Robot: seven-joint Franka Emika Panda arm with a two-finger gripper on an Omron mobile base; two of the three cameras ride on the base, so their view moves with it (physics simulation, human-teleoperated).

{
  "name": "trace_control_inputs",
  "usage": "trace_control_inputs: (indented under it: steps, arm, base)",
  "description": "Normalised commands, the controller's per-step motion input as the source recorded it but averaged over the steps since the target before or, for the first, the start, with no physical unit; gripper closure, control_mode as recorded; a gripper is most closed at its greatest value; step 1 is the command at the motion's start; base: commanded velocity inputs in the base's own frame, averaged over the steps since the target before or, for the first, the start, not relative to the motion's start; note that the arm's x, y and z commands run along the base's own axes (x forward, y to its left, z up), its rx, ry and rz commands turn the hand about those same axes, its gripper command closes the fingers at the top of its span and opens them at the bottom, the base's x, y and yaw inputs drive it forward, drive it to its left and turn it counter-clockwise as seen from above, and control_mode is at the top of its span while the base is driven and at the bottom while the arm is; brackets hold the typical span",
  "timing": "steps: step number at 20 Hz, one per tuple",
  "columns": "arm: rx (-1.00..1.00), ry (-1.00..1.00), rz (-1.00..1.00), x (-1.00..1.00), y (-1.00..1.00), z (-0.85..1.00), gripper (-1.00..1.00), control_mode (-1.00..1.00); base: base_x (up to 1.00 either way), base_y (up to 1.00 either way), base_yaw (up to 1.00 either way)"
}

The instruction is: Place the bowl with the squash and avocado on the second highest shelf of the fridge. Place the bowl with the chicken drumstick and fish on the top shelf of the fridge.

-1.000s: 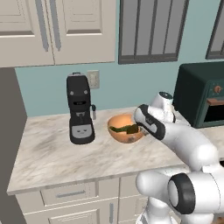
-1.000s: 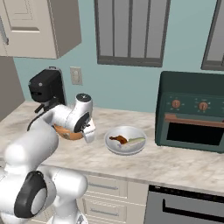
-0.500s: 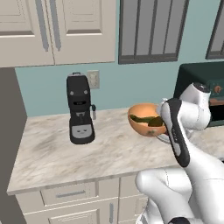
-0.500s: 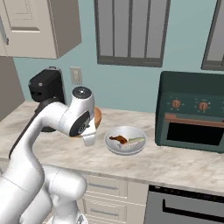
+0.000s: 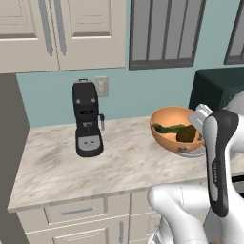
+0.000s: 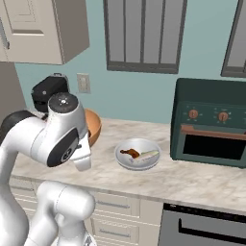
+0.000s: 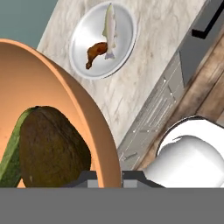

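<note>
My gripper is shut on the rim of the orange-tan bowl and holds it tilted above the counter. Inside lie the dark green squash and the brown-green avocado. In the hand view the bowl takes up the left side, with the avocado and the squash in it. The shallow white bowl rests on the counter and holds the chicken drumstick and the pale fish. From the hand, that white bowl lies below, with drumstick and fish. The fridge is out of view.
A black coffee machine stands on the marble counter left of the held bowl. A dark green toaster oven sits at the counter's right end. Wall cabinets hang above, and drawers run under the counter's front edge.
The orange bowl has come up off the counter beside the coffee machine and swung right and higher with the arm. The white bowl has stayed put.
</note>
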Motion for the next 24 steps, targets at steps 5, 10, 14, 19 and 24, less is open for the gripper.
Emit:
trace_control_inputs:
  steps: [5,10,14,19,24]
  arm:
    - [-0.01,-0.04,0.0,-0.11,0.03,0.03,1.0,1.0]
    - [0.0,0.0,0.0,0.0,0.0,0.0,1.0,1.0]
    - [0.0,0.0,0.0,0.0,0.0,0.0,1.0,1.0]
    - [0.0,0.0,0.0,0.0,0.0,0.0,1.0,1.0]
    - [0.0,0.0,0.0,0.0,0.0,0.0,1.0,1.0]
  base:
    - [0.0,0.0,0.0]
    - [-0.79,0.0,0.16]
    - [-1.0,0.13,0.36]
    - [-1.0,0.37,0.49]
    - [-1.0,0.5,0.51]
